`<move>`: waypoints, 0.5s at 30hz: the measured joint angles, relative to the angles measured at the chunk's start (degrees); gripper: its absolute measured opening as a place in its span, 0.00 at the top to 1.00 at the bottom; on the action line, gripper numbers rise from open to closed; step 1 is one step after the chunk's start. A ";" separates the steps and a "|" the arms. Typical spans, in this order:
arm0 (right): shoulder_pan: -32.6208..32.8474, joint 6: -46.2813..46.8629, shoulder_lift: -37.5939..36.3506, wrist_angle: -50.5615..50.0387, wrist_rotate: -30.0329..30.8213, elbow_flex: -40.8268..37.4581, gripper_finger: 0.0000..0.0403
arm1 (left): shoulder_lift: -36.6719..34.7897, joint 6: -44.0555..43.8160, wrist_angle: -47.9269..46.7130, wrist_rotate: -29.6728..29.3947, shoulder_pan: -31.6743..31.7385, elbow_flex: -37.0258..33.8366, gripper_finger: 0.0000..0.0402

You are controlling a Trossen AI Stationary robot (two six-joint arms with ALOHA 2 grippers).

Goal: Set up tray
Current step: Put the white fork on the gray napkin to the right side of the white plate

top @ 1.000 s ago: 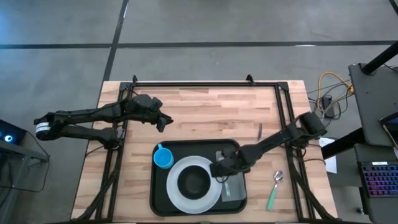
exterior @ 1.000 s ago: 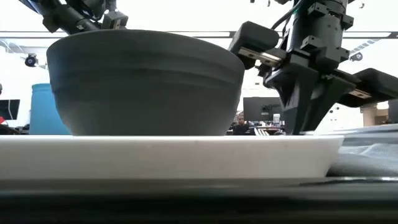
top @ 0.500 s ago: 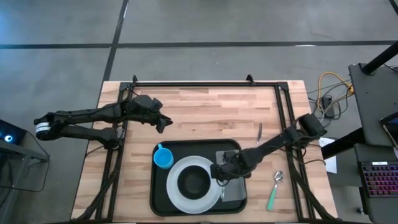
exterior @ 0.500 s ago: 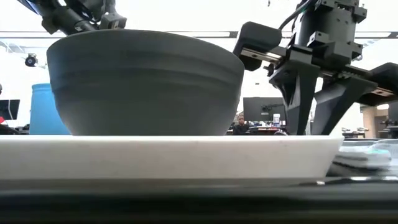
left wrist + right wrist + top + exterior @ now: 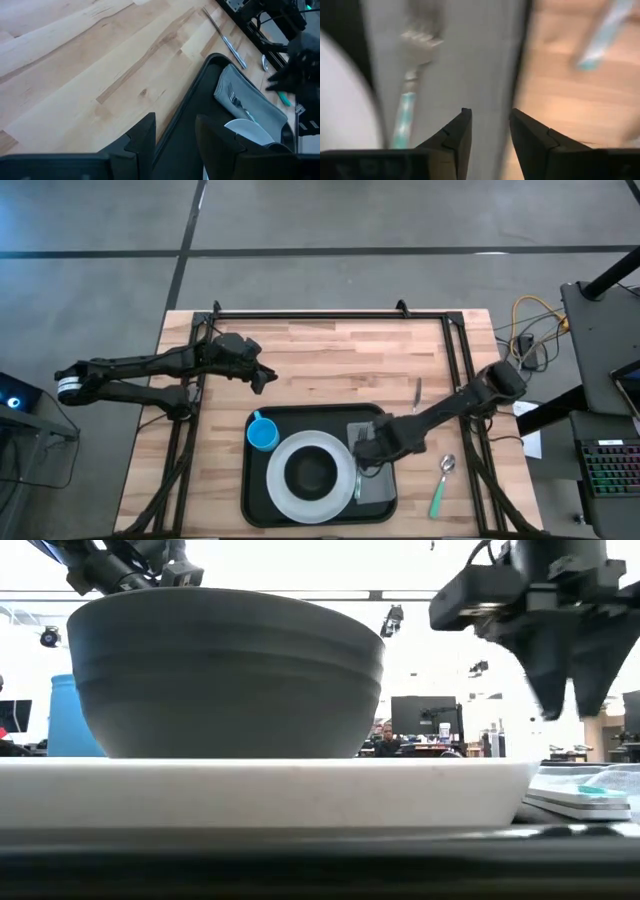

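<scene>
The black tray [image 5: 247,480] lies at the table's near middle. On it are a white plate [image 5: 280,492] with a dark bowl [image 5: 313,473], a blue cup [image 5: 263,435] and a grey napkin [image 5: 379,480]. A fork with a teal handle [image 5: 408,97] lies flat on the napkin [image 5: 470,60]. My right gripper [image 5: 490,112] is open just above the napkin, right of the fork, touching nothing; it also shows in the high view [image 5: 364,450]. My left gripper [image 5: 262,377] is open and empty over the bare wood, far-left of the tray.
A spoon with a green handle [image 5: 440,488] lies on the wood right of the tray. A knife [image 5: 418,392] lies beyond the tray's far right corner. Black frame rails [image 5: 330,313] run along the far and side edges. Bare wood lies between the tray and the far rail.
My right gripper has opened over the napkin and let go of the fork, which now lies flat on it. The gripper has then risen a little and gone slightly toward the table's right edge.
</scene>
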 joint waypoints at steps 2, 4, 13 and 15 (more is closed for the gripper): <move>-0.02 0.00 -1.41 -3.73 -0.01 -0.25 0.72 | 0.00 -0.01 0.06 0.00 0.00 0.00 0.70; -0.15 0.09 -3.65 -4.46 -0.03 -2.26 0.73 | 0.00 0.00 0.13 -0.02 0.00 0.00 0.70; -0.41 6.16 -15.71 6.16 0.68 -13.40 0.73 | -0.02 0.01 0.33 -0.04 -0.01 0.00 0.70; -0.61 5.91 -15.80 10.55 2.17 -14.14 0.71 | -0.02 0.00 0.32 -0.05 0.00 0.00 0.70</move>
